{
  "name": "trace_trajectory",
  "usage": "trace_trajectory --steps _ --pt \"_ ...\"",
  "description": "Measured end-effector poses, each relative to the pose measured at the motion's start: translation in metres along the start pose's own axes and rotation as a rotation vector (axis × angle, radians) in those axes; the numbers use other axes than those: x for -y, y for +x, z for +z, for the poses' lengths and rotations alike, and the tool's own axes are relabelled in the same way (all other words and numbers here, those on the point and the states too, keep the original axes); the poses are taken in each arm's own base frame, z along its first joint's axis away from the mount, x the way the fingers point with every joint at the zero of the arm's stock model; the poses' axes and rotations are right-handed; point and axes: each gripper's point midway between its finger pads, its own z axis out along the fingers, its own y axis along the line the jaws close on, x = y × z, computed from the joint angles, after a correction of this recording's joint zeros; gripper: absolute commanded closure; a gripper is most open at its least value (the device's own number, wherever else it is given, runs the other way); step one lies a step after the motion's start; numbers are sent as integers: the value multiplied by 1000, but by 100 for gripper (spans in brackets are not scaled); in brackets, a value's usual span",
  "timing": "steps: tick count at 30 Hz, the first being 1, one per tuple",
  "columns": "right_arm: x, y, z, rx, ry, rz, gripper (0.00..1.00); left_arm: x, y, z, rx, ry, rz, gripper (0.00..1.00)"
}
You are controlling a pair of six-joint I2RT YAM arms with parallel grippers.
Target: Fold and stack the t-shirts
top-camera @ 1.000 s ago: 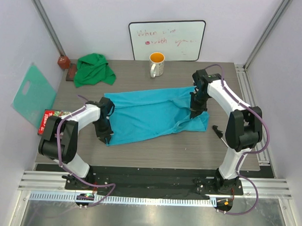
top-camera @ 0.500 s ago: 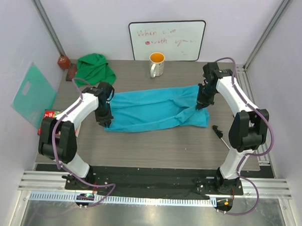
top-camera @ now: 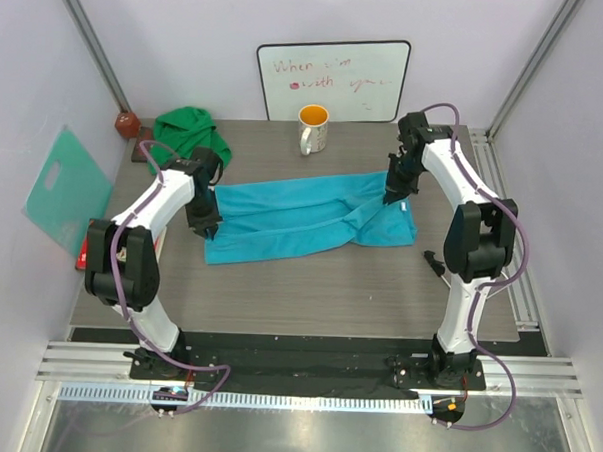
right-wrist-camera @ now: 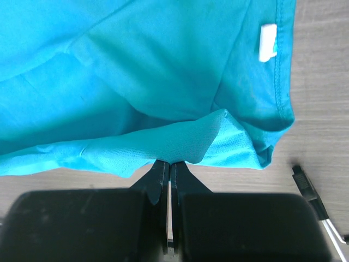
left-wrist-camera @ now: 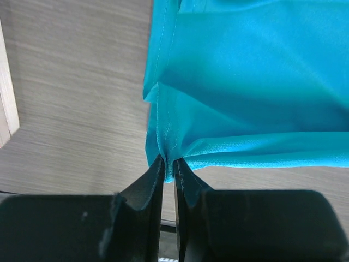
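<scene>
1. Carried farther back since a second ago: left tool (left-wrist-camera: pixel 168 161), right tool (right-wrist-camera: pixel 168 164), held edge of blue t-shirt (top-camera: pixel 302 218).
2. Both clamped shut on that edge; shirt lying mid table (top-camera: pixel 308 296), partly doubled.
3. Mid first fold; green t-shirt (top-camera: pixel 185 133) heaped far left.
4. Next: lower edge, release evenly.

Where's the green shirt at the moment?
In the top view, the green t-shirt lies bunched at the far left of the table, left of the mug and beyond the turquoise t-shirt.
</scene>
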Motion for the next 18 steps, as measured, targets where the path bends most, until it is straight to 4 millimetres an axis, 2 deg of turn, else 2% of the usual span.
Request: trace_trajectory --steps 6,13,18 --pt "-6 -16 -1 31 -10 -4 99 4 -14 3 8 -5 6 90" --pt "-15 -39 -11 94 -33 -10 99 6 -20 11 -9 -14 6 94" --pt "-17 -47 -5 101 -34 -10 99 8 -31 12 8 -26 4 100"
